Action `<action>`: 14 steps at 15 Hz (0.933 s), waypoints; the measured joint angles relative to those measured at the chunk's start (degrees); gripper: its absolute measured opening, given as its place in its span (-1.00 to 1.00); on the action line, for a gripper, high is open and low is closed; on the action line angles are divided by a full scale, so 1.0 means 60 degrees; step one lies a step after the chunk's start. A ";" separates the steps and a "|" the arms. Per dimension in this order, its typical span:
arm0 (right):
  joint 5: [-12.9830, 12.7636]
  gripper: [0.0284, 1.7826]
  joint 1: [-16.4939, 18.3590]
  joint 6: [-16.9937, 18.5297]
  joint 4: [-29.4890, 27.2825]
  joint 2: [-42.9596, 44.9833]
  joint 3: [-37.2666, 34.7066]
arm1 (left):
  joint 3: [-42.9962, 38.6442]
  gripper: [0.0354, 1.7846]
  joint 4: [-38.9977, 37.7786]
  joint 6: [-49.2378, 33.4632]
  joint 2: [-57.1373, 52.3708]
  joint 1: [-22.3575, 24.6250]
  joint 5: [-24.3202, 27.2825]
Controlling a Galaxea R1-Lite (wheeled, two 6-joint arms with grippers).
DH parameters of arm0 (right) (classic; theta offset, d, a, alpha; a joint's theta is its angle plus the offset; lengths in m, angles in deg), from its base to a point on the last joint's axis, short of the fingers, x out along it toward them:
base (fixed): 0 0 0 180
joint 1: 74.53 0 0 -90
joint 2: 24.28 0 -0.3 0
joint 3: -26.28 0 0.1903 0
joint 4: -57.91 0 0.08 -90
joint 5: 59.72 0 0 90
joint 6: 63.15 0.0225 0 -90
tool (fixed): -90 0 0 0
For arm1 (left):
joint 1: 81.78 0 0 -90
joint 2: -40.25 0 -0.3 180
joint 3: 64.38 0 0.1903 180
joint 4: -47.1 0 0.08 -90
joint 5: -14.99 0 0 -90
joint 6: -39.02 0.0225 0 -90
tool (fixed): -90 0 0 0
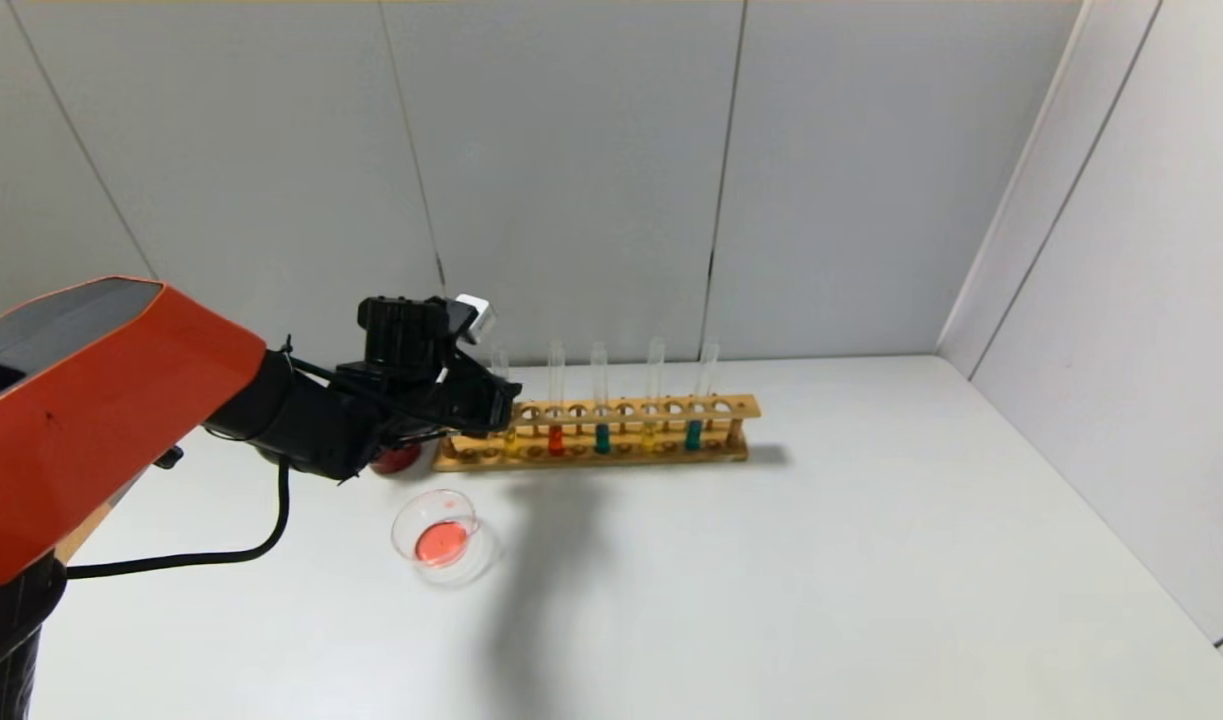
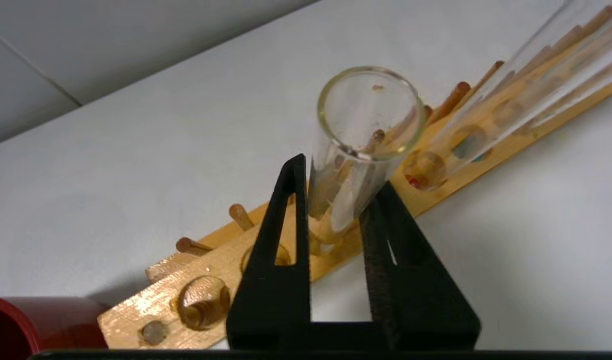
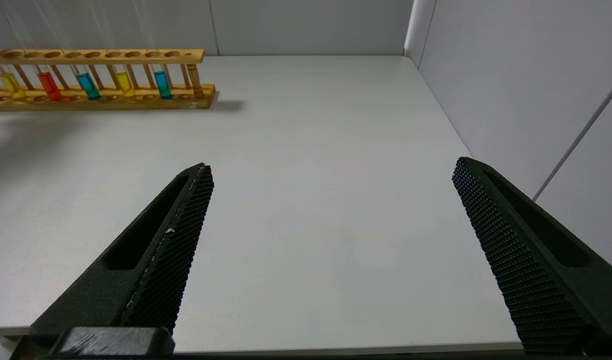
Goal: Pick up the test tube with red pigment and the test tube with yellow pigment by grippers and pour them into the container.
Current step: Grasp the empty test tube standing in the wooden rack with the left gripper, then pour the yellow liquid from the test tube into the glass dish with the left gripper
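Five test tubes stand upright in the wooden rack (image 1: 596, 432), which lies along the back of the tabletop (image 1: 771, 580); the rack holds them vertical so that no liquid spills before pouring. The left gripper (image 2: 336, 200) is at the rack's left end, its fingers (image 2: 285, 220) clamped on the test tube with yellow pigment (image 2: 358, 150) just below the open rim. The grip is high on the glass, presumably so that the tube can be drawn straight up out of its hole, clear of the neighbouring tubes. In the head view this tube (image 1: 501, 375) remains seated in the rack, so it appears gripped but not yet lifted. The test tube with red pigment (image 1: 556, 400) stands next along the rack, followed by a teal tube (image 1: 601, 400), a second yellow tube (image 1: 652, 395) and a second teal tube (image 1: 697, 400) toward the rack's right end. The container (image 1: 441, 535) sits in front of the rack's left end, near the working arm, and already holds a shallow pool of orange-red liquid. A dark red cup (image 1: 396, 458) sits just beside the rack's left end, mostly hidden behind the arm. The right gripper (image 3: 331, 235) hovers over bare tabletop, well apart from the rack's right end, fingers wide apart and holding nothing; it appears parked.
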 joint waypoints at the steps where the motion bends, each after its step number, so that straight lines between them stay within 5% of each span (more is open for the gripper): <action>1: 0.0004 0.96 0.0004 0.0000 0.0000 0.0000 0.0000 | -0.0012 -0.68 -0.0026 0.0000 0.0024 -0.0014 0.0000; 9: 0.0000 0.96 0.0000 0.0000 0.0000 0.0000 0.0000 | 0.0039 -0.68 -0.0028 0.0012 0.0047 -0.0073 -0.0055; 14: 0.0004 0.96 0.0000 0.0000 0.0000 0.0000 0.0000 | 0.0530 -0.68 -0.0331 0.0014 -0.0118 -0.0077 -0.1213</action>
